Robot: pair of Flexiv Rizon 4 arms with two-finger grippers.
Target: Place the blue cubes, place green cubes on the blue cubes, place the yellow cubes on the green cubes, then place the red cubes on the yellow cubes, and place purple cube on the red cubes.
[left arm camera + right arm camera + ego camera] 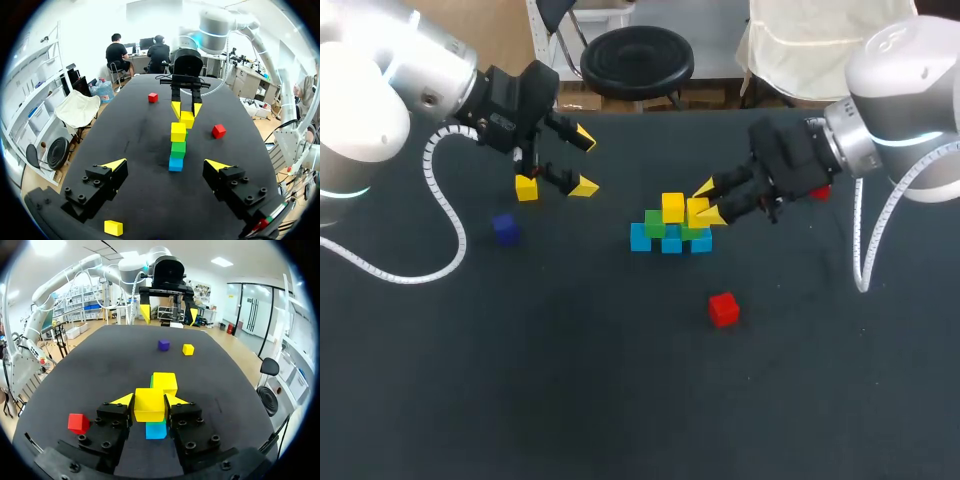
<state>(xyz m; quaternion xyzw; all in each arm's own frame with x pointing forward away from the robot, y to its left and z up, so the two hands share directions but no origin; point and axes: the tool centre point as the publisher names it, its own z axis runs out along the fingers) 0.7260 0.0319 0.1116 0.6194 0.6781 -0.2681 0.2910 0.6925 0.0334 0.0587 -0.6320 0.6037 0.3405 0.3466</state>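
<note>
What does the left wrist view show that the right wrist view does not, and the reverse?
Only the left wrist view: a far red cube, beyond the right gripper. Only the right wrist view: the purple cube. Both: the stack, the held yellow cube in the right gripper, a loose yellow cube and a near red cube.

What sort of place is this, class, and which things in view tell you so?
Most likely a robotics lab bench. The right end effector holds a yellow cube at a stack of coloured cubes on a black table, while the left end effector hangs open.
</note>
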